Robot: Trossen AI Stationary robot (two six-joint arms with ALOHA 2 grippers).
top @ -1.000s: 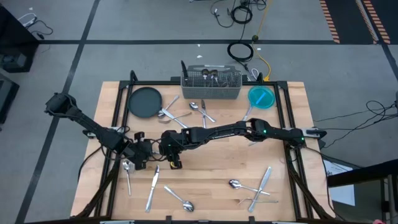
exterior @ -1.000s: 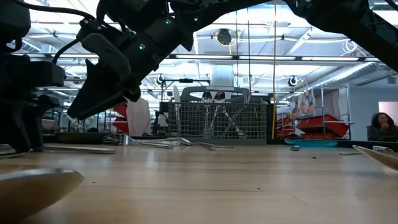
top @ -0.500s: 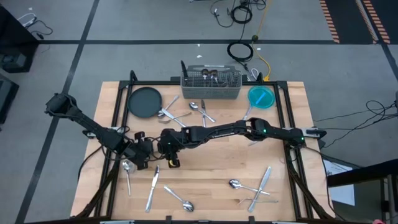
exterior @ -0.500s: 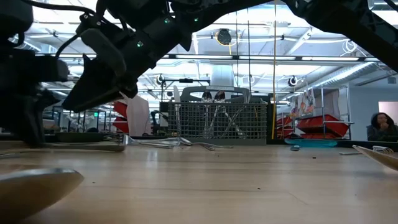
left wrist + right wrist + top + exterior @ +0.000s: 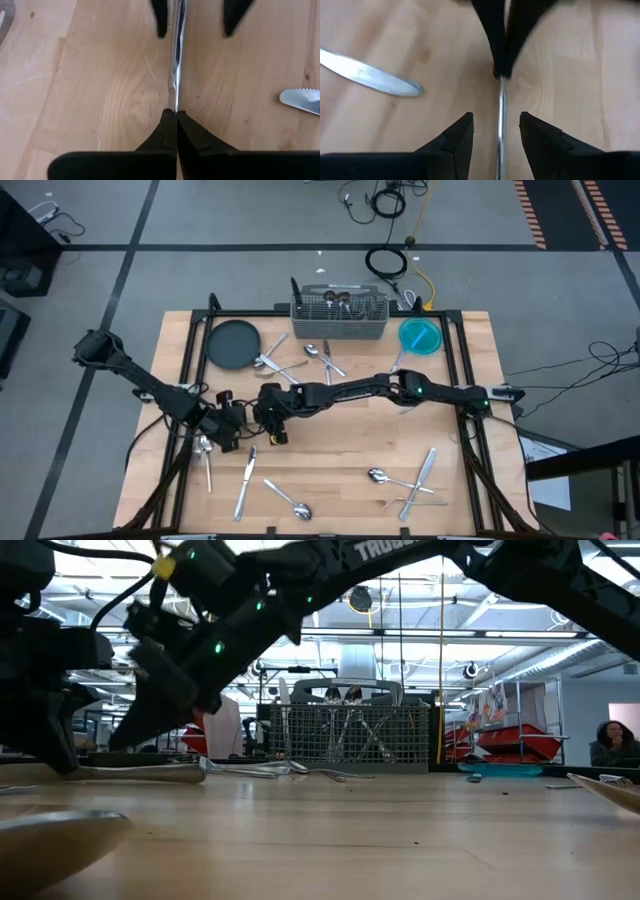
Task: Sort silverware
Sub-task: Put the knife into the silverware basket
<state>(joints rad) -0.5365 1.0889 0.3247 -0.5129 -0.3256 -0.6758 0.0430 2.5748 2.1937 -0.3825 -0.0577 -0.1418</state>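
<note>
You are pinching one slim utensil handle [image 5: 174, 75] in the left gripper [image 5: 175, 117], fingers clamped tight on it low over the table's [image 5: 330, 450] left side, while the right gripper [image 5: 497, 132] is straddling the same handle with fingers spread, likely for a handover.

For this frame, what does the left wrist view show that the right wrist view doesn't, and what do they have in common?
Only the left wrist view: the left gripper with its fingers shut on one end of the slim silver utensil, and a serrated knife tip at the edge of the picture.
Only the right wrist view: the right gripper open, its fingers on either side of the utensil, and a smooth knife blade lying on the table.
Both: the same utensil on the wooden table, with the opposite gripper at its far end.
</note>
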